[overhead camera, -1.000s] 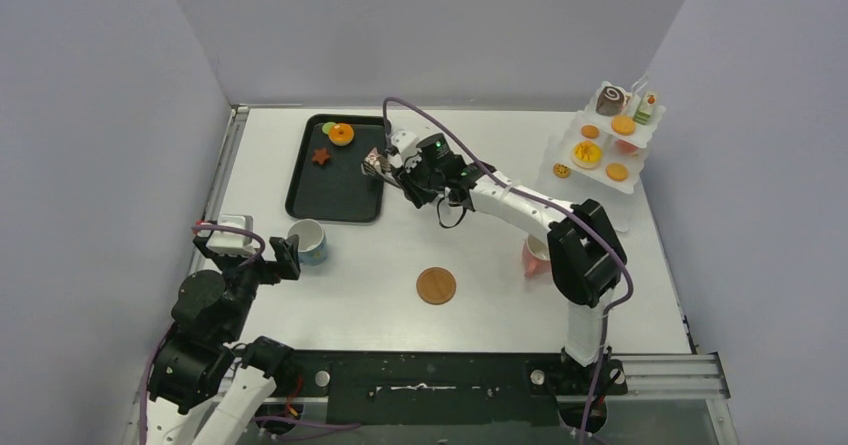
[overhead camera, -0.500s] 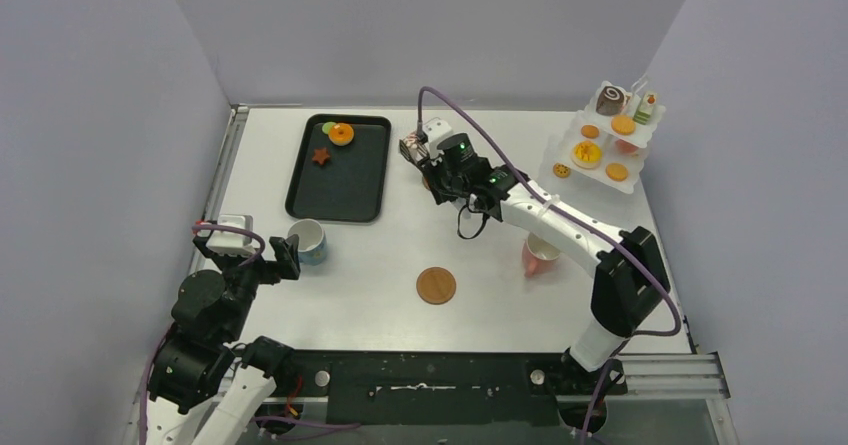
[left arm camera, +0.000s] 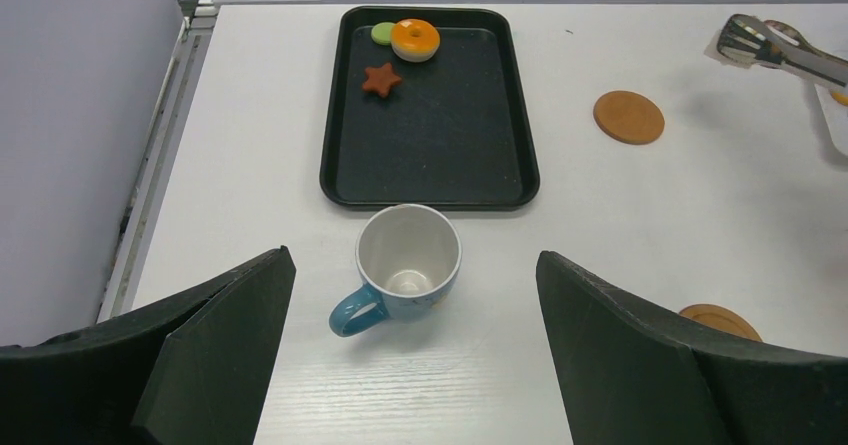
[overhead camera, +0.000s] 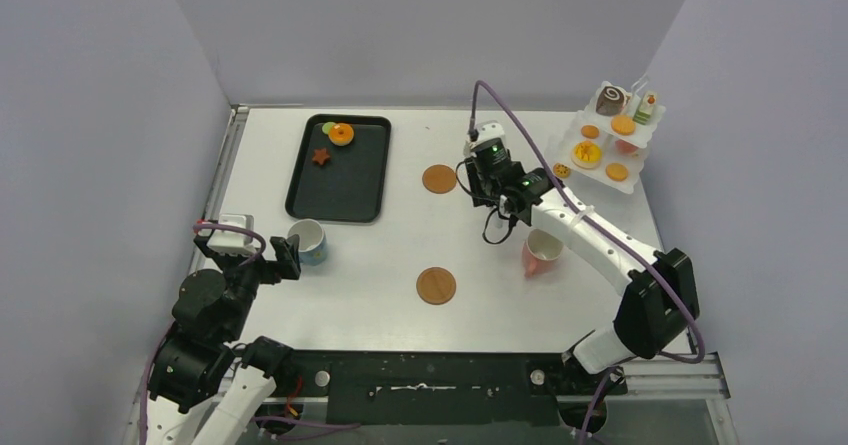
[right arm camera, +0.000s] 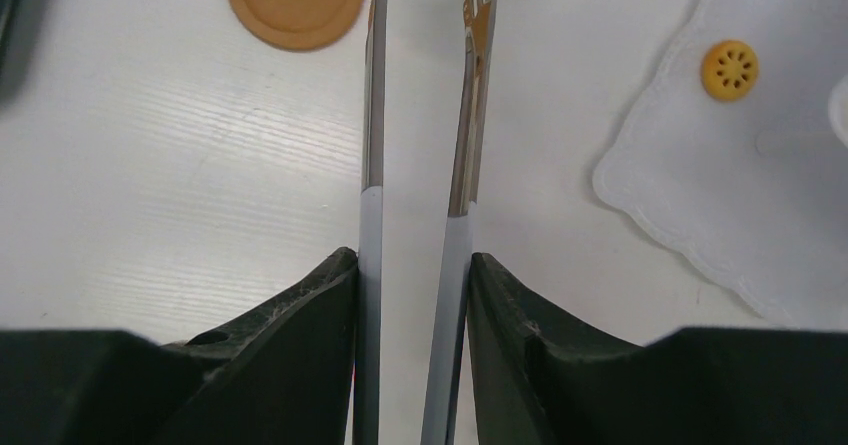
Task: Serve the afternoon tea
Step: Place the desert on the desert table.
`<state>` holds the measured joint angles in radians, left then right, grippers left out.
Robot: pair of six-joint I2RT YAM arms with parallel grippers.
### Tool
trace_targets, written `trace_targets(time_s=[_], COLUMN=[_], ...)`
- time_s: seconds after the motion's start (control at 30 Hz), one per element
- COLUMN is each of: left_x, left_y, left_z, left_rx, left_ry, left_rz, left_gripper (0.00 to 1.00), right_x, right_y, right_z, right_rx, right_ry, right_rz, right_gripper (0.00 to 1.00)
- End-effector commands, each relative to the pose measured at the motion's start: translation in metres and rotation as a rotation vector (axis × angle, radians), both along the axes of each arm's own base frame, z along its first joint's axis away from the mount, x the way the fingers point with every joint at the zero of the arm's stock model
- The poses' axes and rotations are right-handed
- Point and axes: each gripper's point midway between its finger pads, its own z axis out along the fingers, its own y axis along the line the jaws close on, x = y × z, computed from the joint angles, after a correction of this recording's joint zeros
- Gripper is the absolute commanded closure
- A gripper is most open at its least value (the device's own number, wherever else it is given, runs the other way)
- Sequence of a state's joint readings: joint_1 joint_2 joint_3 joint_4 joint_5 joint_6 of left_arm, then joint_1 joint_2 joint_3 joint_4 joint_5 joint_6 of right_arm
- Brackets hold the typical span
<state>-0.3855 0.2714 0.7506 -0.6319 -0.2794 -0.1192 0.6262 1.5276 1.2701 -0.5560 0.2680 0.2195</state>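
**Where the serving run could fail**

While both arms look sound, we record these risks from left to right. The left arm is folded low by its base with a level wrist. The left gripper (left arm camera: 412,258) stands wide open and empty, with the blue cup (overhead camera: 309,241) upright just ahead of its fingertips. In our judgement, an off-centre closure would shove or tip the cup.

Beyond lies the black tray (overhead camera: 340,190), carrying an orange tart (overhead camera: 341,133), a star cookie (overhead camera: 320,155) and a green disc (overhead camera: 328,127). One coaster (overhead camera: 438,178) lies bare to the right of the tray.

The right arm reaches far across the table. The right gripper (right arm camera: 415,265) is clenched on the handles of the tongs (right arm camera: 372,115), which run forward nearly closed. We cannot tell whether their tips carry anything. If that grip slackens, the tongs would spring apart.

The pink cup (overhead camera: 540,255) stands upright beside the forearm, and a lowering elbow could strike it. The tiered stand (right arm camera: 680,225) is loaded, with a yellow cookie (right arm camera: 729,69) on its bottom tier. It sits just right of the tongs, and a sideways swing could topple it.
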Motion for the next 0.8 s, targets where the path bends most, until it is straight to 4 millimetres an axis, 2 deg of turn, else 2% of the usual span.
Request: trace_targets(time_s=[0.0, 0.37, 0.77], left_x=[0.004, 0.005, 0.006], left_y=[-0.006, -0.008, -0.009], left_z=[0.014, 0.014, 0.013], left_rx=[-0.015, -0.013, -0.011], left_ry=[-0.05, -0.042, -0.036], left_rz=[-0.026, -0.031, -0.036], left_gripper=[0.1, 0.1, 0.1], right_x=[0.004, -0.013, -0.028], right_y=[-0.041, -0.105, -0.148], right_z=[0.026, 0.006, -0.007], right_rx=[0.036, 0.028, 0.016], right_ry=[-0.077, -0.001, 0.011], right_rz=[-0.168, -0.386, -0.493], right_gripper=[0.66, 0.65, 0.64])
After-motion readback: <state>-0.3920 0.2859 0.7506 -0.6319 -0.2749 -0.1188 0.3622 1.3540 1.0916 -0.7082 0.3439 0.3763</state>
